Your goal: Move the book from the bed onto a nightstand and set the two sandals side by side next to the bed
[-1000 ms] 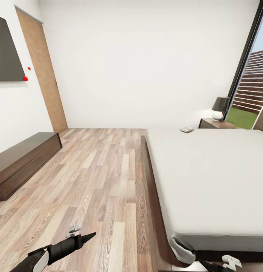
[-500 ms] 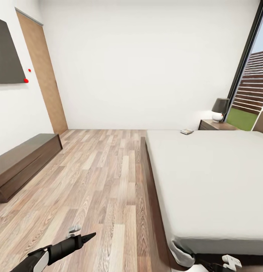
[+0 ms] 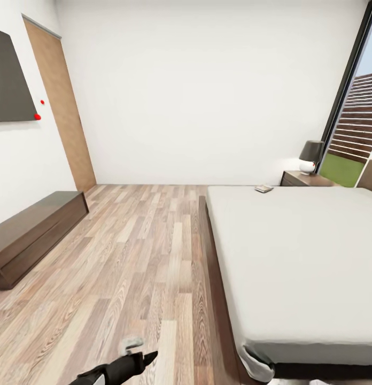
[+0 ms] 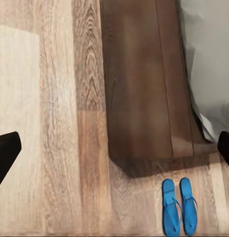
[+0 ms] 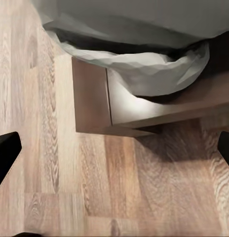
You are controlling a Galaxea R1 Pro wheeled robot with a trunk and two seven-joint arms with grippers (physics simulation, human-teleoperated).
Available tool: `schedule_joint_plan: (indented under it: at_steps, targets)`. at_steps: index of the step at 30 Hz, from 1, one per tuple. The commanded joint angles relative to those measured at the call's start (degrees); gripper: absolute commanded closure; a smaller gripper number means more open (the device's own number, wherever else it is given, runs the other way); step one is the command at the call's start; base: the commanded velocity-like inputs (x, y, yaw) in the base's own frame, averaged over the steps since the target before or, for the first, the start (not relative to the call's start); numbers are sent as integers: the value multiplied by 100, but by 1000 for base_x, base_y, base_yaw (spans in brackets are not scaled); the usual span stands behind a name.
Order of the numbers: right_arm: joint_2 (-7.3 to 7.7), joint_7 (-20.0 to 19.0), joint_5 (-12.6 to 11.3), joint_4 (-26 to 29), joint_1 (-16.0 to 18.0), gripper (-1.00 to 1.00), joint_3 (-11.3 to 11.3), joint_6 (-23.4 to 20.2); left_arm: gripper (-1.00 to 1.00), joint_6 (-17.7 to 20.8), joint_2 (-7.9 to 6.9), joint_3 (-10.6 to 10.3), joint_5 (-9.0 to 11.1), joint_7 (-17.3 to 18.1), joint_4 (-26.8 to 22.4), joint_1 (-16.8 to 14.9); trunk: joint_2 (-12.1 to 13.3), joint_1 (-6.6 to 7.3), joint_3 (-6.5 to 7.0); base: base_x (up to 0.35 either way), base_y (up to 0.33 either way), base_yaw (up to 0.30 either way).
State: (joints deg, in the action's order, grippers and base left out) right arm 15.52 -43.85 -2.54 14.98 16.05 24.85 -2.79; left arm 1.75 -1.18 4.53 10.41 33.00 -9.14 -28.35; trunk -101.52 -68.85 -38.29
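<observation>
Hanging released, empty: left jaws (image 4: 114,148), dark tips at frame edges, wide apart, above floor (image 4: 50,98) by bed frame corner (image 4: 144,89). Right jaws (image 5: 114,148) likewise spread, nothing between, over frame corner and sagging sheet (image 5: 144,69).

Sandals (image 4: 179,206) on floor just off bed's foot corner, side by side, nearly touching, long axes parallel, same heading; likely already placed.

Book (image 3: 264,188) flat on bed (image 3: 293,256), far corner, near nightstand (image 3: 303,179) with lamp (image 3: 311,156); orientation too small to tell. Arms probably tucked low for travel toward it.

The book (image 3: 264,188) lies on the bed's (image 3: 298,251) far corner, beside the nightstand (image 3: 303,179).
</observation>
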Motion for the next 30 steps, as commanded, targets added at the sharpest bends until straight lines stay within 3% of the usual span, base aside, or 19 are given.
schedule_joint_plan:
  at_steps: [1, 2, 4, 7, 9, 10, 13, 15, 30]
  targets:
    - [-16, -23, -33, -37, 3, -100, 18, -7, -100, -234, 75, 17, -179, -93, 214, -4, 39, 23, 13, 0, 0, 0]
    - [-104, 17, -39, -121, 3, -100, 19, 25, -100, -772, 204, -21, -512, -251, 616, -2, 79, 45, 31, 0, 0, 0]
    - [-227, 212, -38, -178, 3, -100, 19, 36, -100, -938, 238, -30, -606, -298, 706, 21, 159, 89, 67, 0, 0, 0]
    - [-479, 1003, 9, -226, 3, -100, 17, 78, -100, -1063, 264, -37, -678, -331, 769, 99, 280, 155, 121, 0, 0, 0]
    - [-683, 1727, 244, -241, 3, -100, 13, 110, -100, -1099, 271, -39, -705, -337, 787, 132, 360, 199, 157, 0, 0, 0]
    - [-765, 2038, 547, -245, 3, -100, 16, 119, -100, -1111, 274, -39, -714, -342, 793, 143, 400, 221, 175, 0, 0, 0]
    - [-825, 2268, 1031, -238, 3, -100, 23, 133, -100, -1121, 276, -40, -722, -342, 793, 151, 520, 287, 229, 0, 0, 0]
    - [-826, 2293, 1124, -232, 3, -100, 30, 131, -100, -1122, 276, -40, -725, -343, 792, 152, 600, 331, 265, 0, 0, 0]
    - [-838, 2334, 1269, -234, 3, -100, 25, 135, -100, -1124, 284, -40, -725, -347, 800, 154, 1202, 660, 534, 0, 0, 0]
